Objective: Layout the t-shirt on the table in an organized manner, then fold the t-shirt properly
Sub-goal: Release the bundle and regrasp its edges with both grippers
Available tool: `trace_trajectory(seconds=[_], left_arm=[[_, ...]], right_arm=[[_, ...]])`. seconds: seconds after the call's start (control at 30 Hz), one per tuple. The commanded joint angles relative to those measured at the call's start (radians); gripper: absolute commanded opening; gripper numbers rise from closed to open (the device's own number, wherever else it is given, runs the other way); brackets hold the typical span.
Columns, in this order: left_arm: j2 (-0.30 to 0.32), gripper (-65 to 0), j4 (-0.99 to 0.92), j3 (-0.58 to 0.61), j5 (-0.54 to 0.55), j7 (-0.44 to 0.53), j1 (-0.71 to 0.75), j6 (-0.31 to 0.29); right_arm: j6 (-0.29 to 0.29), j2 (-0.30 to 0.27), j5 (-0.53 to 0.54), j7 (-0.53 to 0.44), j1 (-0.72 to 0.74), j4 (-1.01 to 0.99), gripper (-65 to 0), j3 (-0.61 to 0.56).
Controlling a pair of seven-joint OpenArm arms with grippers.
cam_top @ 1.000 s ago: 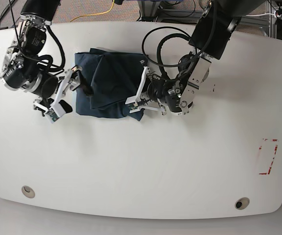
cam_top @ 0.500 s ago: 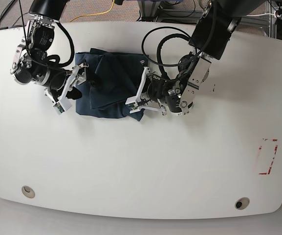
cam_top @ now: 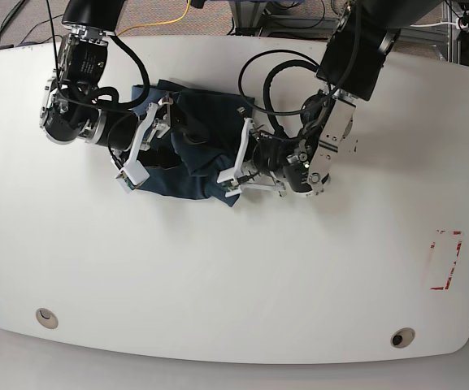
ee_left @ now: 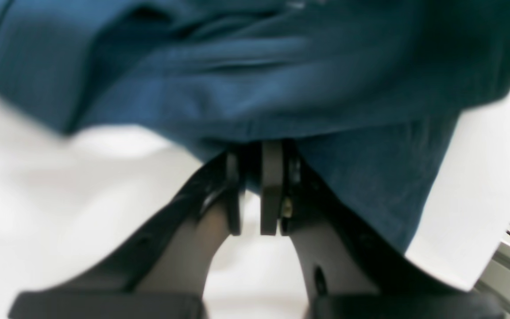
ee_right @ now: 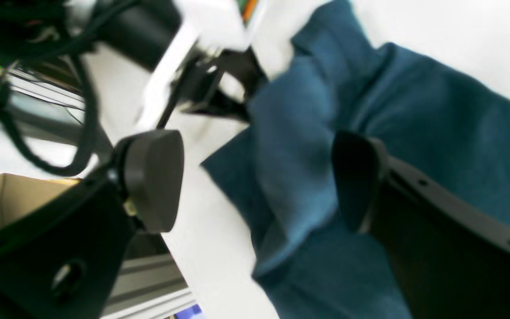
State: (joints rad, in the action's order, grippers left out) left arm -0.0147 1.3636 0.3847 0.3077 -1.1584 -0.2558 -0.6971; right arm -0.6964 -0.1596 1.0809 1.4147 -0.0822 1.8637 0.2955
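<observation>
The dark navy t-shirt (cam_top: 193, 138) lies bunched on the white table (cam_top: 234, 268), between my two arms. In the left wrist view the t-shirt (ee_left: 281, 66) fills the top, and my left gripper (ee_left: 255, 148) is shut on its lower edge. In the base view the left gripper (cam_top: 229, 162) is at the shirt's right side. My right gripper (cam_top: 162, 140) hovers over the shirt's left half. Seen from the right wrist, the right gripper (ee_right: 255, 177) is open, one pad (ee_right: 153, 177) off the cloth and a fold of t-shirt (ee_right: 299, 168) between the fingers.
A red tape rectangle (cam_top: 445, 260) marks the table at the right. Two round grommet holes (cam_top: 46, 318) (cam_top: 402, 337) sit near the front edge. Cables and a metal frame (cam_top: 299, 12) lie beyond the far edge.
My right arm has moved from the shirt's left edge to the right, onto the cloth, still open. The shirt is more bunched. The left gripper keeps its hold, nearly in place.
</observation>
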Motion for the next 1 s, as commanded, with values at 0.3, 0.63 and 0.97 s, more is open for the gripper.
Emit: trace_trajectory(seconds=[0.3,0.63,0.97], left_arm=[[0.0,-60.7,0.191,-0.157,0.008,-0.012,-0.043,-0.001],[0.032,-60.7,0.33,-0.338,0.008,-0.036,-0.083,-0.001],[0.086,-60.7,0.376,-0.596,0.008,-0.035,-0.156,-0.001]], right_arm=[[-0.002,-0.011,0.025,-0.018,0.011,0.012,-14.7,0.003],[-0.002,0.036,0.02,-0.018,0.012,0.011,-14.7,-0.095],[-0.002,0.117,0.018,-0.018,0.009,0.011,-14.7,-0.198]])
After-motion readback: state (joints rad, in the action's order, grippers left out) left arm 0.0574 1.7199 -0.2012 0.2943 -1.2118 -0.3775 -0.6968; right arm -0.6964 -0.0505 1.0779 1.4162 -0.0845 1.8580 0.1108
